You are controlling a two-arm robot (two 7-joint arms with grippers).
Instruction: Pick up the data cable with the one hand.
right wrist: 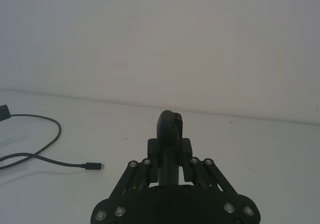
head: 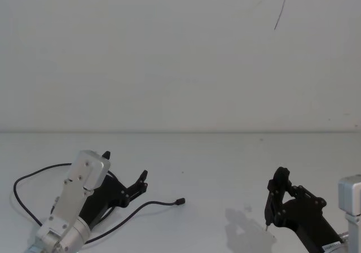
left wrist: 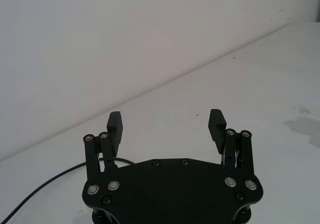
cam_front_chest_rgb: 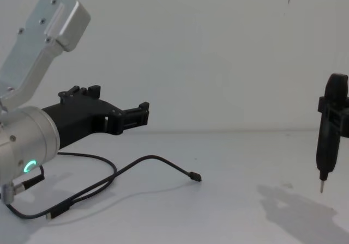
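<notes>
The left gripper [left wrist: 165, 116] is hanging above the left side of the table [head: 214, 162], jaws spread wide and gripping nothing. Beneath it the data cable [head: 152, 203] is lying slack, thin and black, looping leftward, with one small plug pointing right. At the right, the right gripper [right wrist: 169, 149] is clamping a screwdriver [cam_front_chest_rgb: 327, 146].
</notes>
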